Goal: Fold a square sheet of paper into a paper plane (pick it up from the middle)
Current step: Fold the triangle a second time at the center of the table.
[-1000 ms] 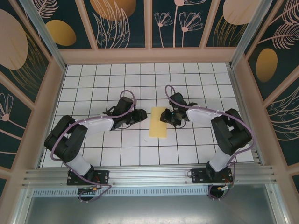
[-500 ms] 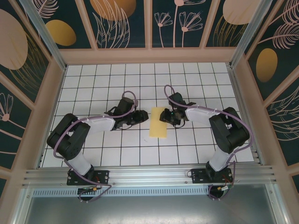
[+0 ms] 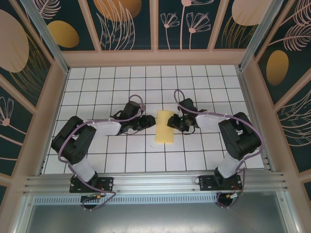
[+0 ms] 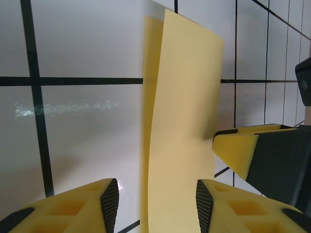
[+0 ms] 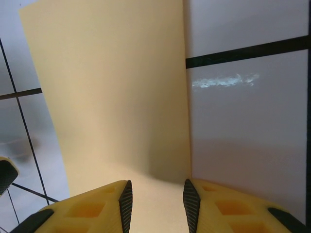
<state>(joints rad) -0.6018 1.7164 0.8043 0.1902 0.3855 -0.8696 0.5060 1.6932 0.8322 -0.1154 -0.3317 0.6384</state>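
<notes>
The pale-yellow sheet of paper lies on the white grid table, folded into a narrow upright rectangle. In the left wrist view the paper shows a top layer set slightly off a lower one along its left edge. My left gripper is low at the paper's left edge and open, with that edge between its fingers. My right gripper is at the paper's right edge, also open, its fingers astride the edge of the paper. One right fingertip shows in the left wrist view.
The white tiled table is ringed by a wooden frame with dark patterned walls. An aluminium rail runs along the near edge by both arm bases. Bare tiles lie all around the paper.
My left gripper has slid right, closer to the paper's left edge. The right gripper has shifted slightly at the right edge. The paper has stayed about where it was.
</notes>
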